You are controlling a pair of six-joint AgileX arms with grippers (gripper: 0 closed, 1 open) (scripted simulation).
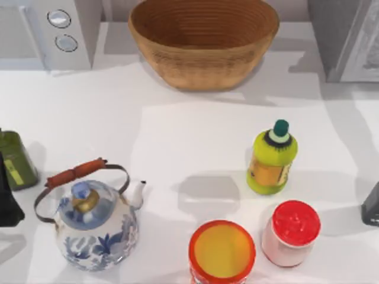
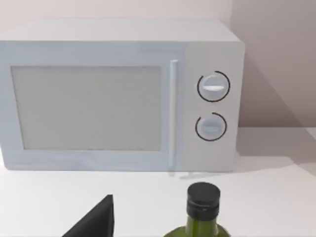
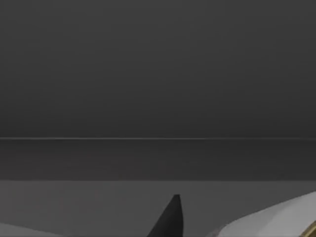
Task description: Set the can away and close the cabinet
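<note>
Tools parked at worktop (image 1: 177, 136) edges, finger state untellable: left tool (image 1: 7, 198) beside green bottle (image 1: 16, 160), right tool (image 1: 372, 206) right of red-lidded can (image 1: 291, 232).

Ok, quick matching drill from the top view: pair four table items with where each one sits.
Things:
1. wicker basket
2. kettle
3. yellow bottle
4. microwave

Places:
A. far left corner
B. near left
C. far middle
D. right of centre

Pairs: 1-C, 2-B, 3-D, 4-A
</note>
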